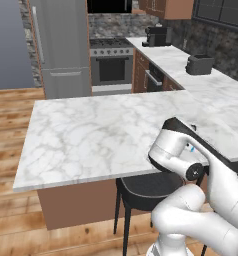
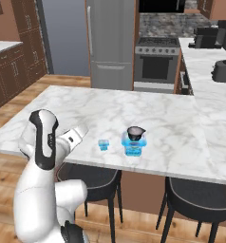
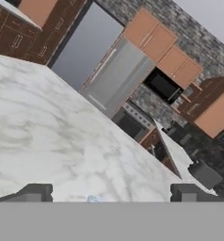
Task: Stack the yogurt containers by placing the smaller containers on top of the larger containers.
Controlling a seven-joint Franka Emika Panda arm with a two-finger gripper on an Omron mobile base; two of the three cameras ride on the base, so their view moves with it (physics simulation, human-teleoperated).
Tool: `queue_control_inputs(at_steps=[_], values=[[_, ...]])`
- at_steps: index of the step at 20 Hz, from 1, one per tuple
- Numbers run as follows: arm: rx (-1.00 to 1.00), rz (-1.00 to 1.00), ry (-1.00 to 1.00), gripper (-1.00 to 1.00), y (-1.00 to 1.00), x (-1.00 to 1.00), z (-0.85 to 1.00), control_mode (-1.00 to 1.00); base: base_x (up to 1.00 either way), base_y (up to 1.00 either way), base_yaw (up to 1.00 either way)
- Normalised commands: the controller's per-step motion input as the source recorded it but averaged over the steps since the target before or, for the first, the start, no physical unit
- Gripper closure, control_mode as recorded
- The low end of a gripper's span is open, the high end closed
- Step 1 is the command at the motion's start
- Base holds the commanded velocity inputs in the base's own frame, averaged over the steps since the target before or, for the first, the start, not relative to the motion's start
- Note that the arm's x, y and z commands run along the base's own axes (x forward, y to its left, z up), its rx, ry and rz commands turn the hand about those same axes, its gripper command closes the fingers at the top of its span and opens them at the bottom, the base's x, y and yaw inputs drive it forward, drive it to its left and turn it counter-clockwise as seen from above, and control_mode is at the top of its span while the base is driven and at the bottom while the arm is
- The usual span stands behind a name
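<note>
In the right base view the dark round cup (image 2: 135, 131) sits on top of the bigger light-blue tub (image 2: 133, 147), near the front edge of the marble island counter (image 2: 148, 109). The tiny light-blue cup (image 2: 103, 144) stands by itself on the counter just left of that stack. My arm reaches over the counter's front edge, its hand a little left of the tiny cup. In the hand view my gripper (image 3: 111, 194) is open, its fingertips (image 3: 36, 193) far apart with nothing between them. A light-blue speck (image 3: 92, 199), probably the tiny cup, shows low between them.
Dark stools (image 2: 200, 199) stand under the counter's front edge. A toaster (image 1: 199, 64) and a coffee machine (image 1: 156, 35) sit on the side counter at the right. The oven (image 2: 155, 64) and fridge (image 2: 111, 42) lie beyond the island.
</note>
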Motion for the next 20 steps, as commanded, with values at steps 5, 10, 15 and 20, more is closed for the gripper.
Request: queue_control_inputs(at_steps=[5, 10, 15, 20], values=[[0.14, -0.04, 0.37, -1.00, -0.03, -0.40, 0.86, -1.00, 0.00, 0.00, 0.00], [0.21, 0.00, 0.32, -1.00, -0.17, -0.62, 0.75, -1.00, 0.00, 0.00, 0.00], [0.11, -0.16, 0.08, -1.00, -0.51, -0.98, 0.32, -1.00, 0.00, 0.00, 0.00], [0.22, -0.21, 0.10, -1.00, -0.63, -0.90, 0.36, -1.00, 0.00, 0.00, 0.00]])
